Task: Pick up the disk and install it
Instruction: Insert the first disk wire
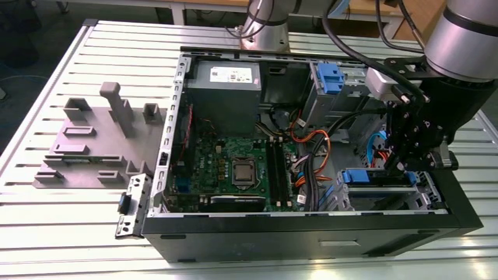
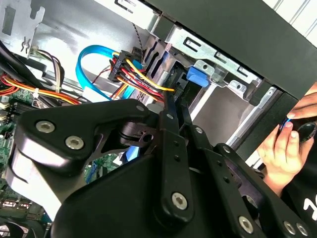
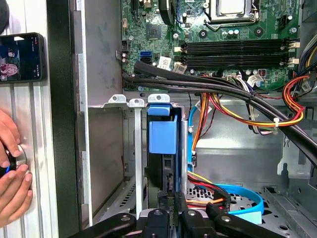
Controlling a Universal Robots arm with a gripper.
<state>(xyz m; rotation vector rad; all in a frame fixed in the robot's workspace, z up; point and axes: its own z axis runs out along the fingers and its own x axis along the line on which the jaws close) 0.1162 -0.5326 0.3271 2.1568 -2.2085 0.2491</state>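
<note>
The disk (image 3: 162, 134) stands on edge in a slot of the drive cage at the front corner of the open computer case (image 1: 167, 175). Its blue rail tab (image 2: 196, 78) faces me, and in the exterior view the disk (image 1: 365, 176) shows as a blue strip on the cage. My gripper (image 1: 400, 169) hangs inside the case directly over that slot. In both wrist views the two thin black fingers (image 2: 168, 116) lie close together, and the gripper (image 3: 171, 191) is nearly shut with its tips at the disk's near end. The disk's near edge is pinched between the fingers.
Orange, red and blue cables (image 2: 133, 69) run beside the cage. The motherboard (image 1: 233, 166) and the grey power supply (image 1: 225, 81) fill the rest of the case. A person's hands (image 3: 10, 168) and a phone (image 3: 22, 57) rest on the table outside the case wall. A grey fixture (image 1: 86, 146) lies at the exterior view's left.
</note>
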